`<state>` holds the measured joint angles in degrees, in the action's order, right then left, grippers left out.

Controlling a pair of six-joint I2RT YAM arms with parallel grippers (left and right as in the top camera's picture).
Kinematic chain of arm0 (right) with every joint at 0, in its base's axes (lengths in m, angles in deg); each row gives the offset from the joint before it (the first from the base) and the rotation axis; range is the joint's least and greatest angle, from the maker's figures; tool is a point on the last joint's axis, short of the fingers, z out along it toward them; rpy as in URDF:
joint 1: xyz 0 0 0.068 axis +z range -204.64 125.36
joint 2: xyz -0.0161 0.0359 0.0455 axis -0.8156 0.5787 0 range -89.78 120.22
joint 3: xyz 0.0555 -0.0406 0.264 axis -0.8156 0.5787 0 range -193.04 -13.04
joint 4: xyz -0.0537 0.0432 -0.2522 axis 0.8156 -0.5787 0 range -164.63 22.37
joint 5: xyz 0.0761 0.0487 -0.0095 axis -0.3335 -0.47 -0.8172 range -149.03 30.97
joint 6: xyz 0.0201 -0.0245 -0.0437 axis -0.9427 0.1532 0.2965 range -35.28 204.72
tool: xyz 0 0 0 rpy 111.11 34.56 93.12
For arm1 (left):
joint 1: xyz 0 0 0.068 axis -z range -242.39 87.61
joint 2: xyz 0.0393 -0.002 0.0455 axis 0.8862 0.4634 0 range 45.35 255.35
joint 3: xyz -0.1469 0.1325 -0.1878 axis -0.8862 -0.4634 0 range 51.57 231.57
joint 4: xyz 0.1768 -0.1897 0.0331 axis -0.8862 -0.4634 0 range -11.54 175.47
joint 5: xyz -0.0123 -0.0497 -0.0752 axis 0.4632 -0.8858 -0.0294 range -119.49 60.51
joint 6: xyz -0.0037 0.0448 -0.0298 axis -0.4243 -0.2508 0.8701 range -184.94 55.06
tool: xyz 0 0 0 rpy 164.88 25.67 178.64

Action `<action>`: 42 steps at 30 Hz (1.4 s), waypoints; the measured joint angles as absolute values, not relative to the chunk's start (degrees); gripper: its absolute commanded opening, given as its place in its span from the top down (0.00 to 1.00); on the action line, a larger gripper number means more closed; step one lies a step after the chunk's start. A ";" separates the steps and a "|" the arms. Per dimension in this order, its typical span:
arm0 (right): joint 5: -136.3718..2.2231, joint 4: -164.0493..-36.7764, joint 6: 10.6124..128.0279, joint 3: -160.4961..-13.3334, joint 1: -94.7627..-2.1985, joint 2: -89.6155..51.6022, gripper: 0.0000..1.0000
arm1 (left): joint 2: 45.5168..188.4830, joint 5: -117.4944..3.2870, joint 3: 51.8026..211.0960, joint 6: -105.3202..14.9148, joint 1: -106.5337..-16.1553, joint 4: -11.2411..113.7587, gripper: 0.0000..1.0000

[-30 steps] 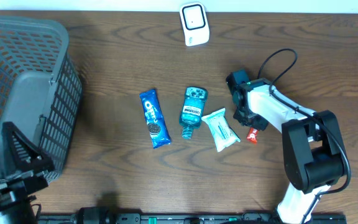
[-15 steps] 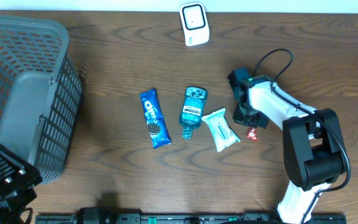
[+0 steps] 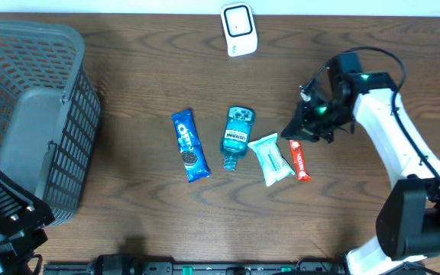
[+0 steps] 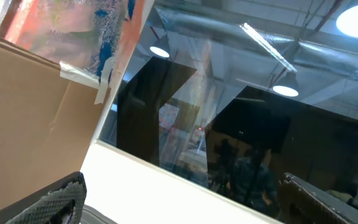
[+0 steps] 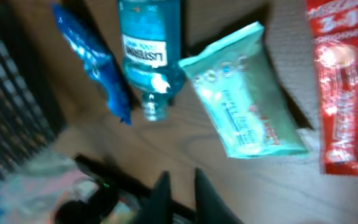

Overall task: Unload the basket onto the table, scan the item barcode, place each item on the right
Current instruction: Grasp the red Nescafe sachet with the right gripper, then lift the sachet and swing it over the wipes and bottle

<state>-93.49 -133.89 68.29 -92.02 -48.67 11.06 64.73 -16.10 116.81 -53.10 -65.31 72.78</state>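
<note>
Four items lie in a row on the wooden table: a blue Oreo pack (image 3: 189, 145), a teal Listerine bottle (image 3: 236, 136), a teal wipes packet (image 3: 272, 159) and a red sachet (image 3: 300, 160). A white scanner (image 3: 238, 29) stands at the back edge. My right gripper (image 3: 302, 131) hovers above the sachet's upper end, tilted down to the left. In the right wrist view its fingers (image 5: 182, 177) stand a narrow gap apart with nothing between them, with the sachet (image 5: 340, 106) and wipes packet (image 5: 244, 99) below. My left gripper (image 3: 10, 210) is open at the lower left, facing the room (image 4: 185, 208).
A grey mesh basket (image 3: 29, 114) takes up the left side of the table. The right arm's white links (image 3: 396, 145) and cable arch over the right side. A dark rail (image 3: 228, 267) runs along the front edge.
The right arm has risen off the red sachet and swung back to the right. The sachet now lies flat and mostly visible. The left arm rose slightly at the front left corner.
</note>
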 measured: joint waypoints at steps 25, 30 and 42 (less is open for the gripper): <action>-51.68 -111.26 61.60 -72.26 -35.12 11.28 0.34 | 59.90 -16.27 113.94 -48.78 -65.31 69.50 0.02; -50.12 -108.82 61.41 -71.45 -35.12 11.32 0.51 | 52.49 -17.65 108.35 -46.57 -65.31 69.85 0.02; -42.32 -107.26 65.43 -72.28 -30.42 14.64 0.50 | 45.71 -18.70 102.55 -45.43 -65.31 70.53 0.02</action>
